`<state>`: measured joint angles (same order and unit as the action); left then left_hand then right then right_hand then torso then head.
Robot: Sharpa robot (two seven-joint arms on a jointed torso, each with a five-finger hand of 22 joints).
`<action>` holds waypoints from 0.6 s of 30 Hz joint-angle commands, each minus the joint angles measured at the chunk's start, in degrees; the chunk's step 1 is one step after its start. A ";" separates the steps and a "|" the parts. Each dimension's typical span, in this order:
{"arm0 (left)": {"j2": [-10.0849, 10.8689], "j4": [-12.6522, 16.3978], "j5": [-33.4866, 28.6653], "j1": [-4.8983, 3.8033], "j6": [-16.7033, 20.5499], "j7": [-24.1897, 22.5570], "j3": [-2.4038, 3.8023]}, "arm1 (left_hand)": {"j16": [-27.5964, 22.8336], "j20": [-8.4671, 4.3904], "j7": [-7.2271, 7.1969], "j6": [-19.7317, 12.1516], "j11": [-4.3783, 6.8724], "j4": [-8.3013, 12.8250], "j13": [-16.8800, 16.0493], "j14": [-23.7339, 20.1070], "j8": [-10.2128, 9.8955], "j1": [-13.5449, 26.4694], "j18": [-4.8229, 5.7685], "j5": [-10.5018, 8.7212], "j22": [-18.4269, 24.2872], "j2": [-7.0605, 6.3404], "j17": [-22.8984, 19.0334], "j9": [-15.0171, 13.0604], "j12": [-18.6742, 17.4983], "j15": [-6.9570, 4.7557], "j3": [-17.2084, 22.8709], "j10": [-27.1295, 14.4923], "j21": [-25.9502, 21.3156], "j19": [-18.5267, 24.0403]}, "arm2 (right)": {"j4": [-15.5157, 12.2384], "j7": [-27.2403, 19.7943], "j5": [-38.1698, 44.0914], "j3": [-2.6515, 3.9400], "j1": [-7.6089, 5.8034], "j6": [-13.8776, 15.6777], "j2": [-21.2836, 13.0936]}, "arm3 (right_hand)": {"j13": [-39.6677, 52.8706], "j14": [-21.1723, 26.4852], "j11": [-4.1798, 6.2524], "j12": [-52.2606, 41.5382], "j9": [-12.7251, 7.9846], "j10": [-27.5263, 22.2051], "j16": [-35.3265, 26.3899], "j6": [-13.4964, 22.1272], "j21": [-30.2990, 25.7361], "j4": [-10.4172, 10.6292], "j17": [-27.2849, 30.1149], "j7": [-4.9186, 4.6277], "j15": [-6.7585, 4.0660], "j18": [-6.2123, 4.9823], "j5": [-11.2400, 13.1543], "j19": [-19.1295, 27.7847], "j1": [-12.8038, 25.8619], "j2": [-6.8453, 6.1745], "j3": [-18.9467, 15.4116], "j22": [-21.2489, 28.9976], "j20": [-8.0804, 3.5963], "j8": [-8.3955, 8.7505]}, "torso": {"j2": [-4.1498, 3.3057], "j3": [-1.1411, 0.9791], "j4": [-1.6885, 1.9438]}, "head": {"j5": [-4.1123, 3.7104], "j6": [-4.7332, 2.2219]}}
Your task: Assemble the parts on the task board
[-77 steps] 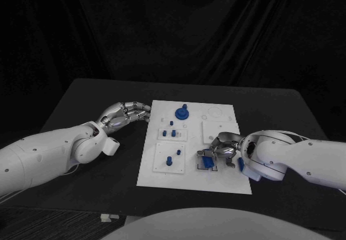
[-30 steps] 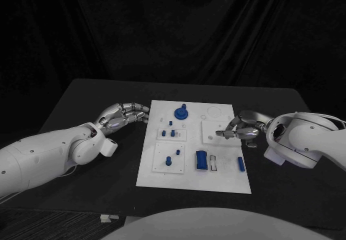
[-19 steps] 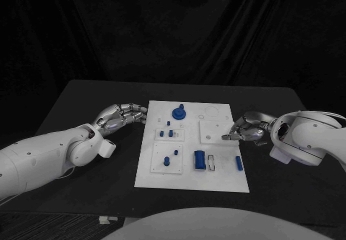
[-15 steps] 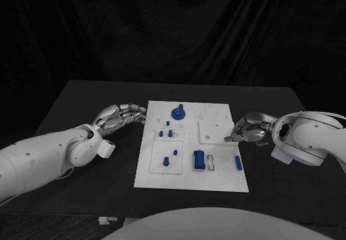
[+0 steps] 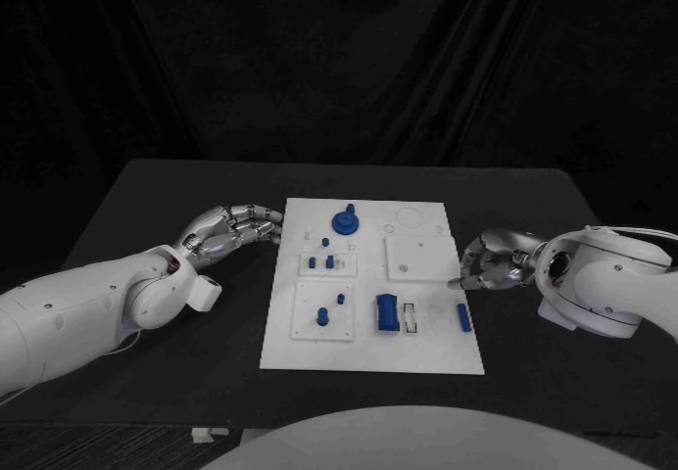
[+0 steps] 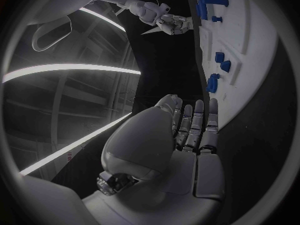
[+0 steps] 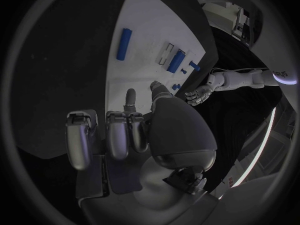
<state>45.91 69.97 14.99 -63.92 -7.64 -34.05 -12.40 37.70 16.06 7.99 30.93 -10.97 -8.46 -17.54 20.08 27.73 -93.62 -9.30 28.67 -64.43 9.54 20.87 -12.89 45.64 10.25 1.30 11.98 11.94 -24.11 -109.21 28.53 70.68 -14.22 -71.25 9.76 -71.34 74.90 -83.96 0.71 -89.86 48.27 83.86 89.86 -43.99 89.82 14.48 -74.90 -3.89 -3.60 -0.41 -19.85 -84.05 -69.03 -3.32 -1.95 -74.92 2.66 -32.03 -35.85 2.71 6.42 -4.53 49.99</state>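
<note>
Task board (image 5: 370, 357) lies mid-table, long side running from the near edge toward the far edge. Parts on it: round knob piece (image 5: 345, 221) near the board's far edge, small pegs (image 5: 319, 261) in the left upper insert, peg (image 5: 322, 315) in the left near insert, blue block (image 5: 386, 311) seated by the near-right slot, and a loose blue bar (image 5: 462, 314) lying flat near the board's right edge. Judged partway: block looks placed, bar looks unplaced, white square insert (image 5: 419, 255) bare.

Right hand (image 5: 489, 260) sits just off the board's right edge, fingers curled in, nothing in them. Left hand (image 5: 226, 230) rests beside the board's left edge, fingers loosely curled, empty.

Versus 2.6 s ago: right hand has pulled back off the board; left hand unchanged.
</note>
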 commanded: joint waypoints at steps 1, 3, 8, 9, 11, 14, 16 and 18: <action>-0.03 0.05 -0.39 0.09 -1.04 -0.18 0.05 | -0.37 -0.05 0.30 0.14 -0.42 -0.06 0.04 0.06 -0.11 0.55 -0.11 0.25 -0.05 0.17 -0.07 0.07 -0.25 0.43 0.33 0.14 0.37 0.49 | -0.48 6.27 5.49 -0.01 0.99 -5.15 -0.01 | 15.10 -6.04 -0.32 -0.14 0.57 6.14 0.14 -1.83 0.18 0.78 -15.10 0.52 -0.07 0.41 0.76 -5.95 1.39 0.33 0.52 -15.08 -0.05 -0.96 | 0.00 0.00 -0.02 | -0.10 0.01; 0.03 0.04 -0.39 0.10 -1.24 0.03 0.05 | -0.37 -0.05 0.30 0.14 -0.42 -0.06 0.04 0.06 -0.11 0.55 -0.11 0.25 -0.05 0.17 -0.07 0.07 -0.25 0.43 0.33 0.14 0.37 0.49 | -0.49 6.90 5.79 -0.01 1.53 -5.82 0.14 | 15.10 -6.04 -0.44 -0.14 0.02 6.14 0.14 -2.64 0.18 1.03 -15.10 0.46 -0.09 0.41 -0.28 -5.95 1.64 0.72 1.02 -15.08 -0.02 -0.21 | -0.04 -0.02 -0.09 | -0.01 0.01; 0.12 0.00 -0.39 0.12 -1.71 0.48 0.05 | -0.32 0.01 0.29 0.07 -0.47 -0.13 0.10 0.16 -0.13 0.68 -0.06 0.25 -0.12 0.19 -0.07 0.10 -0.33 0.59 0.53 0.13 0.41 0.50 | -0.43 7.77 6.13 -0.01 2.60 -6.17 0.63 | 15.10 -6.04 -0.64 -0.14 -2.00 6.14 0.14 -4.79 0.18 1.22 -15.10 0.25 -0.07 0.41 -1.25 -5.95 2.02 0.92 1.85 -15.08 0.05 2.40 | -0.05 -0.04 -0.17 | 0.00 0.01; 0.13 -0.01 -0.39 0.13 -1.77 0.52 0.05 | -0.32 0.01 0.29 0.07 -0.47 -0.13 0.10 0.16 -0.13 0.68 -0.06 0.25 -0.12 0.19 -0.07 0.10 -0.33 0.59 0.53 0.13 0.41 0.50 | -0.40 7.93 6.16 -0.01 2.73 -6.27 0.75 | 15.10 -6.04 -0.68 -0.14 -2.85 6.14 0.14 -5.50 0.18 1.25 -15.10 0.23 -0.09 0.41 -1.20 -5.95 2.15 0.96 2.09 -15.08 0.05 3.52 | -0.07 -0.04 -0.14 | -0.03 0.01; 0.15 -0.01 -0.39 0.14 -1.85 0.57 0.05 | -0.32 0.01 0.29 0.07 -0.47 -0.13 0.10 0.16 -0.13 0.68 -0.06 0.25 -0.12 0.19 -0.07 0.10 -0.33 0.59 0.53 0.13 0.41 0.50 | -0.32 8.20 6.20 -0.01 2.98 -6.48 0.96 | 15.10 -6.04 -0.80 -0.14 -4.06 6.14 0.14 -6.26 0.18 1.34 -15.10 0.10 -0.05 0.41 -0.79 -5.95 2.54 0.84 2.24 -15.08 0.08 5.17 | -0.11 -0.05 -0.07 | -0.12 0.01; 0.19 0.00 -0.39 0.16 -1.90 0.60 0.05 | -0.30 0.03 0.28 0.06 -0.51 -0.14 0.12 0.21 -0.14 0.72 -0.03 0.27 -0.15 0.20 -0.06 0.11 -0.36 0.65 0.62 0.13 0.43 0.51 | -0.22 8.50 6.40 -0.01 3.37 -6.68 1.20 | 15.10 -6.04 -0.91 -0.14 -4.96 6.14 0.14 -6.72 0.18 1.41 -15.10 -0.02 0.01 0.41 -0.44 -5.95 2.88 0.73 2.31 -15.08 0.14 6.41 | -0.11 -0.06 -0.03 | -0.04 0.01; 0.21 0.00 -0.39 0.17 -1.91 0.61 0.05 | -0.30 0.03 0.28 0.06 -0.51 -0.14 0.12 0.21 -0.14 0.72 -0.03 0.27 -0.15 0.20 -0.06 0.11 -0.36 0.65 0.62 0.13 0.43 0.51 | -0.17 8.61 6.63 -0.01 3.59 -6.73 1.31 | 15.10 -6.04 -0.99 -0.14 -5.57 6.14 0.14 -6.99 0.18 1.47 -15.10 -0.12 0.08 0.41 -0.10 -5.95 3.17 0.70 2.34 -15.08 0.19 7.25 | -0.14 -0.09 -0.08 | -0.11 0.01; 0.26 0.02 -0.39 0.18 -1.92 0.63 0.05 | -0.30 0.03 0.28 0.06 -0.51 -0.14 0.12 0.21 -0.14 0.72 -0.03 0.27 -0.15 0.20 -0.06 0.11 -0.36 0.65 0.62 0.13 0.43 0.51 | -0.11 8.66 6.78 -0.01 3.75 -6.76 1.43 | 15.10 -6.04 -1.06 -0.14 -6.04 6.14 0.14 -7.25 0.18 1.58 -15.10 -0.19 0.15 0.41 0.29 -5.95 3.58 0.66 2.30 -15.08 0.25 7.90 | -0.15 -0.09 -0.11 | -0.04 0.01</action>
<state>46.17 69.88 14.99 -63.83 -8.62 -33.07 -12.40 37.70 16.06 7.99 30.93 -11.16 -8.62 -17.48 20.30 27.73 -93.39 -9.29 28.67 -64.50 9.77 20.88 -12.84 45.64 10.46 1.46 12.17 12.16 -24.11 -109.34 34.91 75.99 -14.23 -67.70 4.34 -69.95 74.90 -83.96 0.08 -89.86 42.34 84.03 89.86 -50.99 89.82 15.88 -74.90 -4.10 -3.59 -0.42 -19.69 -84.05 -65.85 -2.69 0.10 -74.91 2.66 -24.28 -35.96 2.64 6.31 -4.61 49.99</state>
